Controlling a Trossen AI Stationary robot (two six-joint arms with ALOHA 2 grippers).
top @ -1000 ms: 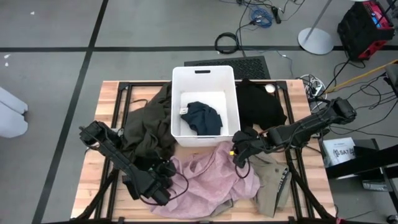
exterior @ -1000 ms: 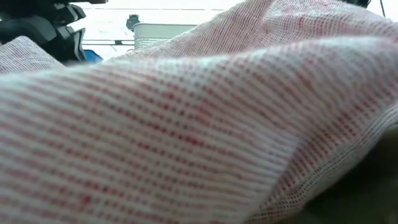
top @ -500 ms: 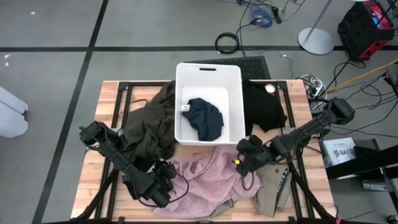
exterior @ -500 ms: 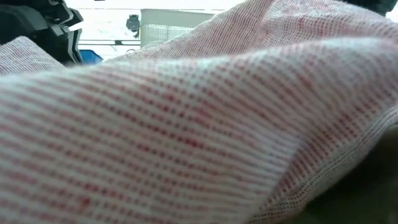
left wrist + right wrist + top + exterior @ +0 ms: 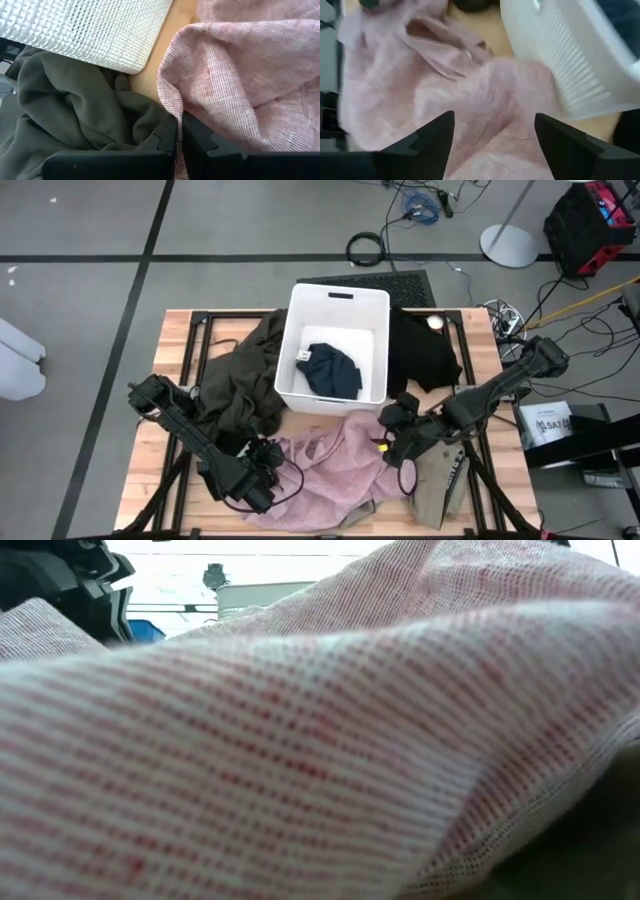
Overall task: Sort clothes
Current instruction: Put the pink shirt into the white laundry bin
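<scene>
The clothes lie around a white bin. A navy garment sits inside it, a dark olive one lies to its left and a black one to its right. A pale pink garment is spread near the front edge and fills the low view. A khaki garment lies to its right. My left gripper is shut at the pink garment's left edge. My right gripper hovers open over its right part, fingers apart, near the bin's front right corner. My left gripper pinches the pink garment's left edge between its two fingers; the cloth runs down into the seam between them. One layer or several, I cannot tell. The garment lies slack on the table beside the olive garment.
The bin's ribbed wall stands close beside my right gripper, and its corner lies just ahead of my left one. Bare wood shows at the table's left edge. Cables and a stand lie on the floor beyond the table.
My right gripper has risen near the bin's front right corner and shifted slightly toward the table's near edge, over the pink garment. The white bin has shifted slightly toward the right and turned a little. My left gripper has kept still.
</scene>
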